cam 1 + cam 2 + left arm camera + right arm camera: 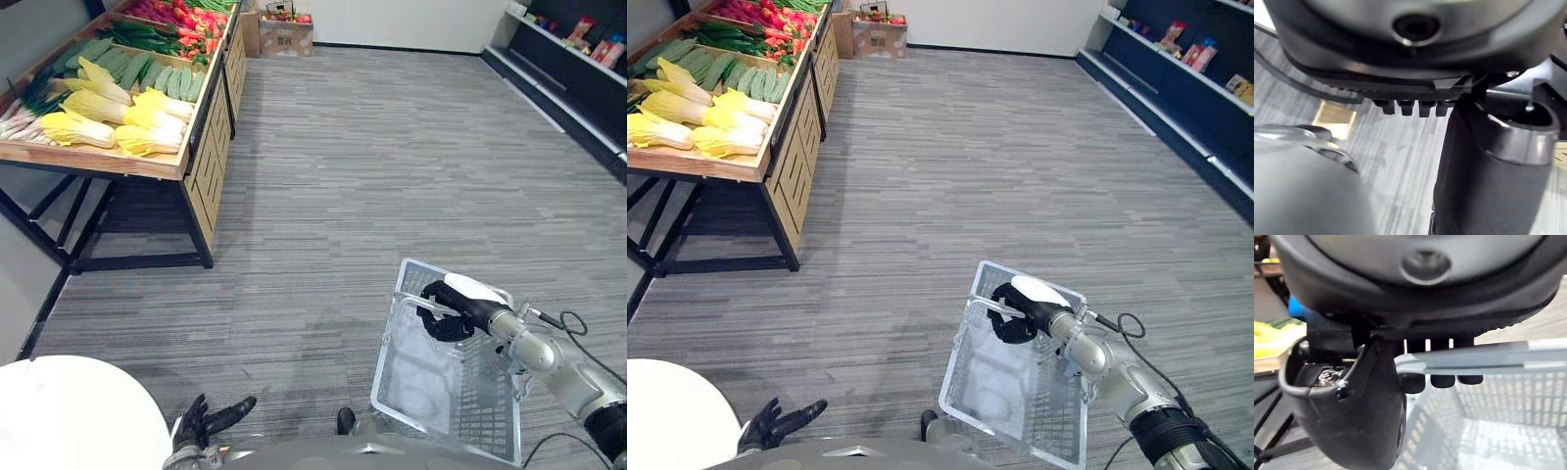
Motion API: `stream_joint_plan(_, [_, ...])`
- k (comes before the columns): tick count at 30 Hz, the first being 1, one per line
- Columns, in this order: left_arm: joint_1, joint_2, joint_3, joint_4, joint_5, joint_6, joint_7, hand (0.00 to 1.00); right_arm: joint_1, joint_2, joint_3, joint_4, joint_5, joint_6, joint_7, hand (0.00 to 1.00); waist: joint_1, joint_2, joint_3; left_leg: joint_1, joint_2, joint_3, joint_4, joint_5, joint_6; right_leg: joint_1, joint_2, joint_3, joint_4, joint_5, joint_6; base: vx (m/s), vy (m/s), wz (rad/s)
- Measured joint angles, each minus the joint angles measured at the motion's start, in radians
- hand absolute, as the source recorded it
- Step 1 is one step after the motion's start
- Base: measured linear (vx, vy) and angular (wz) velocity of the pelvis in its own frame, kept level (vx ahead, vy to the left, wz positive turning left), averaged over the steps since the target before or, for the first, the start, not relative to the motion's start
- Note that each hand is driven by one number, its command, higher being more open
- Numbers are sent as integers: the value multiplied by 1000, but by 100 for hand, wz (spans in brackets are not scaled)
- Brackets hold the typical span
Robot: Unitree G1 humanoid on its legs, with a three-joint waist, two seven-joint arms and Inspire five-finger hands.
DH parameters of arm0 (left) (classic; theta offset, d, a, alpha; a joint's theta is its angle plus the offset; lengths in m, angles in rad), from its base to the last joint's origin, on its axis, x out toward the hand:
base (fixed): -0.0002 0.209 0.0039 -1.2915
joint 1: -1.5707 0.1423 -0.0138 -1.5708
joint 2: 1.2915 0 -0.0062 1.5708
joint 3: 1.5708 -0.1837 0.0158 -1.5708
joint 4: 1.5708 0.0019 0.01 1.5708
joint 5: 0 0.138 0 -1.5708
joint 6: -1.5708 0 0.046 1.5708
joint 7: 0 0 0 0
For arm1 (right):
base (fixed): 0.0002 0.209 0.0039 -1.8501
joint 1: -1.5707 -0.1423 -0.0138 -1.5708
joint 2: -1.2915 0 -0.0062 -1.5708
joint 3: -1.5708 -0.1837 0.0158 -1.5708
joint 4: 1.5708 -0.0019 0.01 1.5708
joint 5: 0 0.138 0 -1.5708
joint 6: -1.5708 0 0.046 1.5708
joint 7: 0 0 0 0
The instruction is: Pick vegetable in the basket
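Gripping the basket [480, 401], the right robot hand [458, 305] seemingly hides its handle.

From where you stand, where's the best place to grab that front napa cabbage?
Likely round its thick middle, from above, with the free left hand: the napa cabbage lies on its side in the open-topped wooden stand.
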Motion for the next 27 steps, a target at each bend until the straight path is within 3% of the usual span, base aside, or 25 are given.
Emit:
stream_joint_plan(2, [4, 5, 29, 6, 0, 16, 3, 100, 11, 27, -18, -8, -9, 7, 0, 0, 0, -13, 33, 5, -8, -39, 35, -28, 8, -88, -25, -46, 237, 18, -30, -99, 71, 53])
stream_joint_plan(4, [2, 2, 32, 3, 1, 19, 5, 100, 11, 42, -39, -19, -9, 23, 0, 0, -2, -3, 53, 35, -15, -65, 34, -32, 30, -141, -55, -90, 377, 40, -73, -15, 77, 49])
stream_joint_plan(6, [10, 2, 31, -1, 1, 20, 7, 100, 10, 69, -69, -23, -9, 23, 0, 0, 0, 1, 50, 54, -12, -84, 36, -48, 34, -161, -71, -109, 393, -1, -83, 90, 34, 36])
stream_joint_plan(8, [11, 11, 26, -1, 2, 22, 7, 100, 10, 88, -88, -53, -8, 26, -1, 0, -1, 8, 50, 60, 3, -98, 37, -64, 27, -187, -76, -119, 281, -8, -76, 195, -47, 20])
stream_joint_plan(11, [8, 13, 8, -3, 7, 28, 10, 100, 7, 101, -108, -95, -6, 25, -2, 0, -8, 42, 60, 81, 48, -126, 33, -87, 1, -206, -77, -126, -27, 46, -8, 381, -181, 30])
stream_joint_plan(12, [9, 14, 7, -4, 9, 29, 11, 100, 4, 102, -109, -97, -6, 24, -2, 0, -5, 43, 62, 107, 60, -132, 13, -101, -27, -200, -82, -141, -155, 78, 3, 488, -290, 31])
stream_joint_plan(13, [9, 22, 8, -2, 9, 33, 13, 100, 3, 104, -110, -96, -7, 24, -2, 0, -3, 31, 61, 145, 69, -140, -15, -119, -59, -187, -89, -148, -226, 148, 4, 488, -290, 35])
stream_joint_plan(14, [6, 21, 7, 0, 9, 40, 16, 100, 4, 106, -120, -95, -7, 29, -2, 0, -6, 45, 64, 165, 83, -149, -28, -124, -74, -182, -80, -161, -208, 225, -2, 624, -384, 51])
stream_joint_plan(15, [-12, -3, 3, 0, 13, 44, 11, 100, 2, 110, -145, -93, -7, 45, -3, 0, -15, 93, 69, 178, 126, -166, -62, -106, -92, -222, -66, -202, -102, 227, -17, 412, -259, 48])
stream_joint_plan(16, [-26, -22, -2, -2, 15, 38, 7, 100, -14, 110, -153, -89, -9, 67, -3, 0, -18, 110, 69, 177, 139, -178, -89, -70, -93, -269, -66, -216, -2, 162, -33, 603, -403, 54])
stream_joint_plan(17, [-41, -34, -6, -2, 18, 38, 1, 100, -23, 111, -156, -85, -11, 83, 0, 0, -29, 112, 68, 188, 142, -198, -124, -4, -92, -307, -80, -238, 112, 92, -48, 387, -286, 40])
stream_joint_plan(20, [-49, -38, -5, -2, 46, 35, -4, 100, -36, 111, -169, -89, -18, 80, 1, 0, -45, 118, 62, 166, 196, -265, -50, 87, -83, -294, -78, -306, 216, -50, -70, 558, -429, 42])
stream_joint_plan(21, [-53, -37, -5, 1, 48, 36, -4, 100, -39, 111, -173, -89, -18, 80, 1, 0, -49, 118, 62, 145, 207, -285, -7, 108, -81, -280, -72, -321, 216, -67, -76, 422, -353, 38])
stream_joint_plan(24, [-48, -27, -3, 12, 47, 39, -6, 100, -39, 111, -180, -89, -15, 79, 1, 0, -49, 108, 58, 9, 236, -341, 255, 327, -51, -168, -28, -364, 141, -104, -99, 414, -315, 23])
stream_joint_plan(25, [-41, -29, -1, 14, 43, 39, -5, 100, -39, 112, -180, -90, -2, 76, 1, 0, -44, 108, 58, -35, 252, -336, 342, 486, -22, -106, -8, -362, 83, -104, -104, 414, -159, -7])
stream_joint_plan(26, [-41, -33, 8, 1, 37, 34, -7, 100, -39, 110, -180, -90, 8, 76, -1, 0, -30, 101, 61, -95, 281, -299, 483, 495, 0, -47, 15, -357, 22, -101, -123, 417, -142, -16])
stream_joint_plan(27, [-41, -31, 6, -8, 38, 33, -7, 100, -40, 111, -180, -90, 10, 77, -2, 0, -23, 103, 60, -126, 299, -263, 568, 433, 10, -20, 29, -349, -4, -99, -127, 415, -114, -29])
